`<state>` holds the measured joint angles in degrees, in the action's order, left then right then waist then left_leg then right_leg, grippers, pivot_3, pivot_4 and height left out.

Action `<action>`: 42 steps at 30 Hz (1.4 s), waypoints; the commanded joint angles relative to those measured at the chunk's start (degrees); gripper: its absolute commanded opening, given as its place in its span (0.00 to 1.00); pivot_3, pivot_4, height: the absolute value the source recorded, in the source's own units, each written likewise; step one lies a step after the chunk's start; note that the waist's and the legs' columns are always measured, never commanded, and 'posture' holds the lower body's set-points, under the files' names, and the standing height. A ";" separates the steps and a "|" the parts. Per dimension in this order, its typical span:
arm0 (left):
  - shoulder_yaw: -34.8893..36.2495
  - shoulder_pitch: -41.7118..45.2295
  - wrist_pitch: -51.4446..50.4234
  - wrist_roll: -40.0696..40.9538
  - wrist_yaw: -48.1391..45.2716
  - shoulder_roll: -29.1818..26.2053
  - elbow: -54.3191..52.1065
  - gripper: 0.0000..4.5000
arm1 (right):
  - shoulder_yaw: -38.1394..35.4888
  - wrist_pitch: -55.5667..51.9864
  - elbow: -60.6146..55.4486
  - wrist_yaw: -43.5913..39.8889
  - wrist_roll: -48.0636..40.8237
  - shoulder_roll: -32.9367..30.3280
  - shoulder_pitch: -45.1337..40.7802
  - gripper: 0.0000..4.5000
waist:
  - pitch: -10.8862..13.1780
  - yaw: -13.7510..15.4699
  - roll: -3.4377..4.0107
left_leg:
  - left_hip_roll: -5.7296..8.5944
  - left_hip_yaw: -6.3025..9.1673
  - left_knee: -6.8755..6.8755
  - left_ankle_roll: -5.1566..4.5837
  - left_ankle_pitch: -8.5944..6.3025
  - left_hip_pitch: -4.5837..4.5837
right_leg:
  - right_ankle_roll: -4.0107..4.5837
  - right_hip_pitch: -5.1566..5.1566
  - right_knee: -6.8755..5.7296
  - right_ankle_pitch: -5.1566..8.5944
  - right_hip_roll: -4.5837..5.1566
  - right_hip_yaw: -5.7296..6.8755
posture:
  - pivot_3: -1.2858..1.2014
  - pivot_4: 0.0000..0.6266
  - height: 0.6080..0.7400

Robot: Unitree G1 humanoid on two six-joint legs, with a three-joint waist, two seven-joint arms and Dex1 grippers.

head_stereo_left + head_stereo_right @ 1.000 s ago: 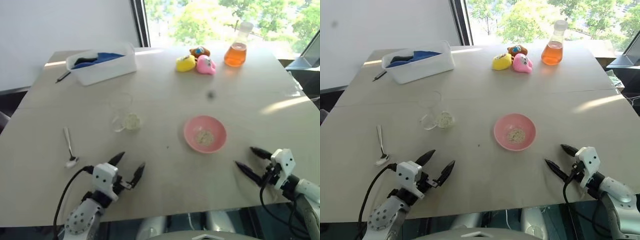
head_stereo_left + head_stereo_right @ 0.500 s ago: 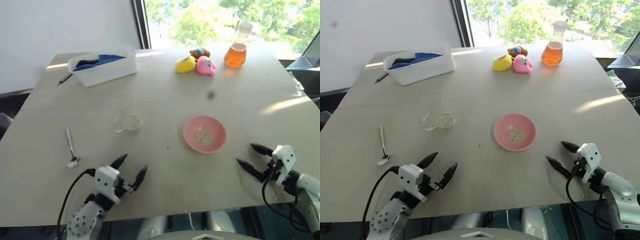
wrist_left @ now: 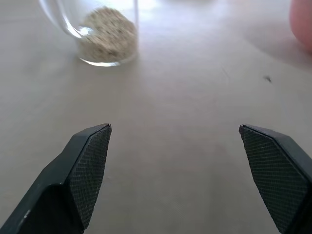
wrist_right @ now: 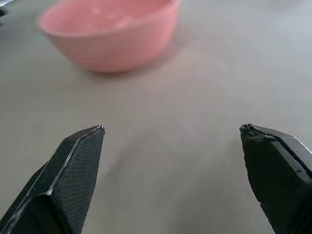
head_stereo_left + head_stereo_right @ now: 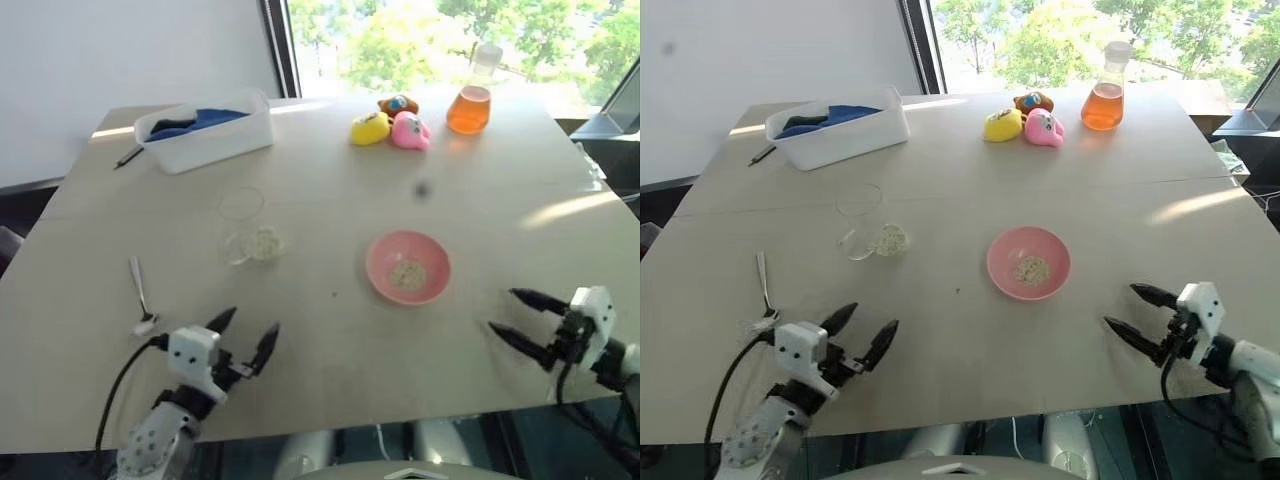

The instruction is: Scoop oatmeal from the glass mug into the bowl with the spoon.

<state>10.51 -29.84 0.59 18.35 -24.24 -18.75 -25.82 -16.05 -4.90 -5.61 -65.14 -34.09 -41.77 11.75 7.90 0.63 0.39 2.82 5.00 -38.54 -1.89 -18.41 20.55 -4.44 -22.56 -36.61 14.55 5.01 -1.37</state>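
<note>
left pincer [image 5: 858, 335]: near edge of the worktop [image 5: 940, 370], fingers spread wide, nothing between them; the spoon lies just beyond and to its left.
right pincer [image 5: 1135, 312]: near edge on the other side, also wide open and empty, aimed toward the bowl.
spoon [image 5: 763, 290]: flat on the worktop, thin handle pointing away, its bowl end nearest the robot. Risk: the low, thin handle may slip out of the fingertips or get pushed along the surface instead of being lifted.
bowl [image 5: 1029, 262]: pink, right of centre, with a little oatmeal already inside. Risk: it is light-looking and may slide if the right pincer bumps it.
glass mug [image 5: 871, 229]: beyond the spoon, clear and hard to make out, oatmeal [image 5: 889, 239] at its base. Risk: its rim is easy to misjudge, so a spoon could knock it over and spill flakes.
far things: the white tub [image 5: 838, 125], toys [image 5: 1025, 122] and flask [image 5: 1106, 92] stand well apart, unlikely to interfere.
</note>
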 commanded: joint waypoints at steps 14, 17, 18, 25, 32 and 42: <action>18.48 3.13 -17.45 3.00 15.51 -0.45 -3.41 0.99 | 12.28 -20.72 -22.88 1.14 -14.46 -3.49 -25.56 1.00 | 0.46 0.74 -0.83 | 0.06 0.38 -0.19 0.33 0.19 0.21 | 0.01 0.00 -0.05 0.00 -0.08 0.44 | 0.52 0.24 1.00; 20.85 4.66 -20.79 4.92 15.73 -1.26 -3.60 0.99 | 13.60 -20.44 -20.96 0.78 -12.81 -2.53 -27.61 1.00 | 0.48 0.20 -0.86 | 0.10 0.32 -0.20 0.32 0.18 0.28 | 0.01 -0.09 -0.01 0.00 -0.03 0.36 | 0.52 0.24 1.00; 21.31 5.09 -21.73 5.77 15.67 -1.27 -4.13 0.99 | 13.82 -20.01 -20.07 0.49 -12.10 -2.25 -28.15 1.00 | 0.48 0.18 -0.86 | 0.10 0.32 -0.20 0.32 0.18 0.31 | 0.01 -0.11 0.04 0.00 -0.03 0.35 | 0.52 0.24 1.00; 22.84 8.85 -31.85 8.37 20.60 -0.88 -6.76 0.99 | 14.52 -19.66 -19.02 -0.23 -10.55 -0.62 -29.68 1.00 | 0.51 0.19 -0.86 | 0.05 0.32 -0.19 0.33 0.18 0.30 | 0.01 -0.13 0.02 0.00 0.02 0.32 | 0.52 0.24 1.00; 27.29 15.77 -44.50 14.70 20.47 -6.96 -2.70 0.99 | 14.19 -19.92 -18.89 0.94 -10.01 0.56 -30.41 1.00 | 0.51 0.14 -0.85 | 0.06 0.35 -0.19 0.37 0.20 0.25 | 0.02 -0.20 -0.21 0.00 -0.02 0.34 | 0.52 0.24 1.00; 28.11 24.73 -58.20 15.09 24.79 -9.48 6.29 0.99 | 13.16 -19.61 -19.35 4.78 -9.12 2.72 -30.25 1.00 | 0.52 0.07 -0.84 | 0.09 0.32 -0.18 0.39 0.21 0.28 | 0.02 -0.24 -0.18 0.00 -0.01 0.29 | 0.52 0.24 1.00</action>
<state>37.76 -5.58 -54.81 33.13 -0.69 -28.32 -19.98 -1.00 -24.88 -23.47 -61.53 -42.75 -39.41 -17.91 8.42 0.71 -0.45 2.90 5.31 -38.72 -1.49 -18.20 20.81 -4.42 -22.80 -36.79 14.55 5.02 -1.10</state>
